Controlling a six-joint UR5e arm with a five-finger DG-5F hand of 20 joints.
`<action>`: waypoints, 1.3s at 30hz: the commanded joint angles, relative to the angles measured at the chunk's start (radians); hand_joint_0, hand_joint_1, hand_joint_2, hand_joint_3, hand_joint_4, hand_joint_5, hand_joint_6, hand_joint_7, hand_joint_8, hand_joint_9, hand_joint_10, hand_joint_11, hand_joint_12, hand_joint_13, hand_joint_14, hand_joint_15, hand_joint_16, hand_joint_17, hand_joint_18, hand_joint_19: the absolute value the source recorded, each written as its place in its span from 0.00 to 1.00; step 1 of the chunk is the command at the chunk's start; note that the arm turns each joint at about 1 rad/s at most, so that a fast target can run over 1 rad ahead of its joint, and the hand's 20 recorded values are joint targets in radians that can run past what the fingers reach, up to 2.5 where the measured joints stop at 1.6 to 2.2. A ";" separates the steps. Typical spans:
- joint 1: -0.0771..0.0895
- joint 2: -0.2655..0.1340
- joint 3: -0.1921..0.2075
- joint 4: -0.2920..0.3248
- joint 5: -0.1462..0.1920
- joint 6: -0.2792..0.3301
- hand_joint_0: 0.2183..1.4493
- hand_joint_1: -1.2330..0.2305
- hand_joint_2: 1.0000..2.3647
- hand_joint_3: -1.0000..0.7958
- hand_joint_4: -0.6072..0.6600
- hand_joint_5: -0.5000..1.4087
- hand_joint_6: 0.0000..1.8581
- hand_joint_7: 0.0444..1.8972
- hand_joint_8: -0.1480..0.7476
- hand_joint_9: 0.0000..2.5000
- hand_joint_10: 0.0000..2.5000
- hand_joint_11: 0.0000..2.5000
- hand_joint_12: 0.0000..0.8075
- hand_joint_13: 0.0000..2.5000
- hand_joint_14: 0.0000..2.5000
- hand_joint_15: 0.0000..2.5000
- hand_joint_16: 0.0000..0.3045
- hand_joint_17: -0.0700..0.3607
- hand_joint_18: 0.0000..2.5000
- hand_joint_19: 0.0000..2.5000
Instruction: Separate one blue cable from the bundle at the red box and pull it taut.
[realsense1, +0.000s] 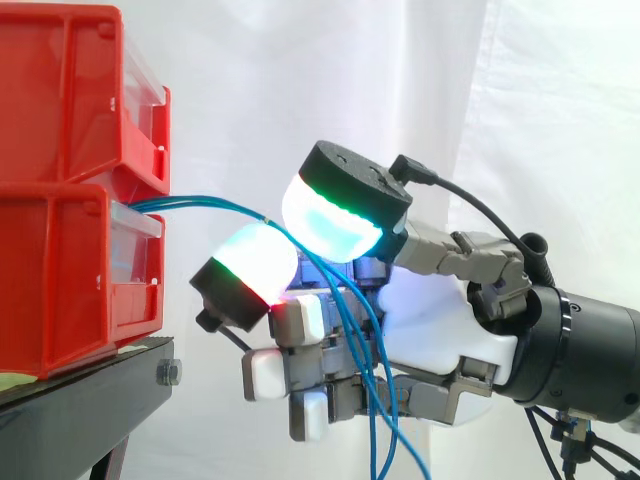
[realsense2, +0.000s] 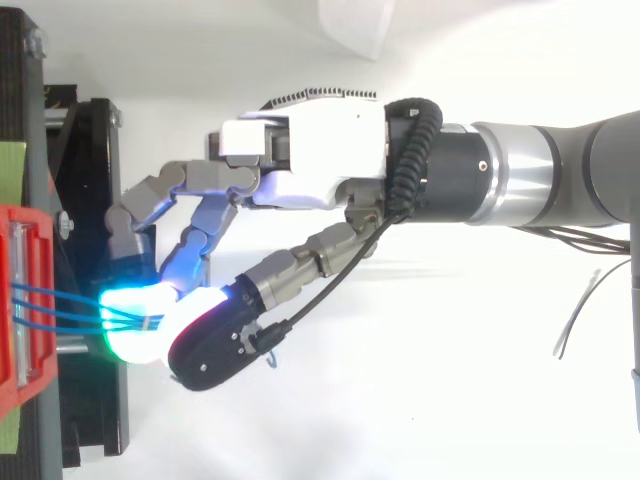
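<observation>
Centre of the side view: the hand (realsense1: 430, 320) is closed in a pinch, two glowing fingertips (realsense1: 335, 220) pressed together from above and below on the blue cables (realsense1: 200, 204). The strands leave the gap between the stacked red bins (realsense1: 60, 150) at the left edge and run nearly level to the right, straight into that pinch. Past the pads they fall in loose lines across the palm and off the bottom of the frame. The other fingers curl underneath, at lower centre. In the top view, at lower left, the strands (realsense2: 60, 305) fan slightly from the bin (realsense2: 20, 300) and meet at the bright pads. How many strands are caught is unclear.
</observation>
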 joint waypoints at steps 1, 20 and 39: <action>-0.003 0.000 0.000 -0.029 -0.009 -0.001 0.35 0.25 0.01 0.41 0.66 0.15 0.46 0.55 0.64 0.41 0.00 0.32 0.48 0.40 0.01 0.21 0.19 0.46 0.40 0.27; -0.007 0.000 0.009 -0.038 -0.025 -0.004 0.38 0.19 0.00 0.28 0.68 0.16 0.46 0.56 0.65 0.46 0.00 0.36 0.47 0.45 0.01 0.24 0.18 0.44 0.45 0.28; -0.007 0.000 0.009 -0.038 -0.023 -0.004 0.34 0.40 0.00 0.29 0.65 0.17 0.45 0.57 0.67 0.48 0.00 0.35 0.49 0.47 0.01 0.24 0.17 0.44 0.47 0.31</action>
